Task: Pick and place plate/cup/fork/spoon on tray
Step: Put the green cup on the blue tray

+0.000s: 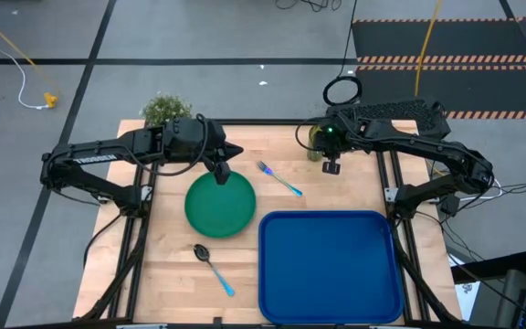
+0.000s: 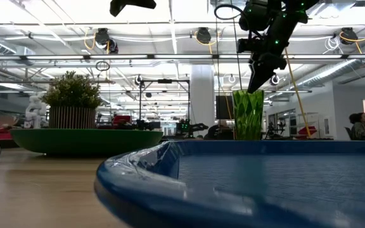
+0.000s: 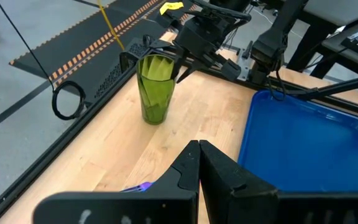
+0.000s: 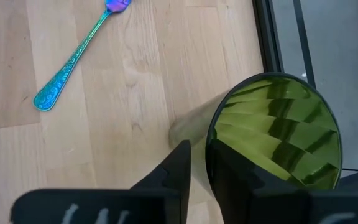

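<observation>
My right claw (image 4: 199,163) at cup (image 4: 272,134), back right of counter (image 1: 163,274), near edge. Fingers slightly parted, straddling rim wall: one outside, one inside; not clamped yet by look of it. Cup looks light, thin, faceted plastic, slick; likely tips easily, so pinch rim wall firm, lift straight up. Counter edge and arm frame just beside cup: little room that side. Tray (image 1: 331,267) empty, open path toward it; fork (image 1: 279,179) lies left of it. My left claw (image 1: 223,171) closed, empty, over plate (image 1: 219,205) rim.
</observation>
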You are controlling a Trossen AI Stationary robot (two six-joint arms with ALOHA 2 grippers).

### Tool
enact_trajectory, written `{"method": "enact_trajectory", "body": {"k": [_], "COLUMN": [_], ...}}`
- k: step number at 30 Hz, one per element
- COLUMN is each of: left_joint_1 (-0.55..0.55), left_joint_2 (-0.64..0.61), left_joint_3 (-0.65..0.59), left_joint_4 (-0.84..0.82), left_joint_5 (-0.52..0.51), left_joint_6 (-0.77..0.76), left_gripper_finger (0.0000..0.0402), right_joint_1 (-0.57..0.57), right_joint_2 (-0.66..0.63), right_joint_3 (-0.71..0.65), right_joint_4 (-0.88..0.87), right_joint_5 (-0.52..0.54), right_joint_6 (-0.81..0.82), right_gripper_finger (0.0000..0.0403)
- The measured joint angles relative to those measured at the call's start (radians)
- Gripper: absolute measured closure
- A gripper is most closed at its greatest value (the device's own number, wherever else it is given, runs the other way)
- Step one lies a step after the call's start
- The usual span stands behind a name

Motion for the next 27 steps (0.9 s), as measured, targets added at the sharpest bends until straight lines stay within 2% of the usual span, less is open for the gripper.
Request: {"method": "enact_trajectory", "body": {"k": [6,11,19,22,27], "left_joint_1": [0.0,0.0,0.0,-0.001,-0.003], "left_joint_2": [0.0,0.0,0.0,0.0,0.0], "left_joint_3": [0.0,0.0,0.0,0.0,0.0], "left_joint_4": [0.0,0.0,0.0,0.0,0.0], "left_joint_5": [0.0,0.0,0.0,0.0,0.0], "left_joint_6": [0.0,0.0,0.0,0.0,-0.004], "left_gripper_finger": [0.0394,0.0394,0.0394,0.0394,0.0394], "right_joint_1": [0.0,0.0,0.0,0.0,0.03], "right_joint_2": [0.0,0.0,-0.001,-0.001,-0.002], "right_joint_3": [0.0,0.0,-0.024,-0.031,-0.021], "right_joint_4": [0.0,0.0,0.009,0.004,0.001], "right_joint_5": [0.0,0.0,-0.005,-0.046,-0.054], "right_joint_6": [0.017,0.018,0.066,0.121,0.194], "right_gripper_finger": [0.0325,0.0326,0.0369,0.0394,0.0395]}}
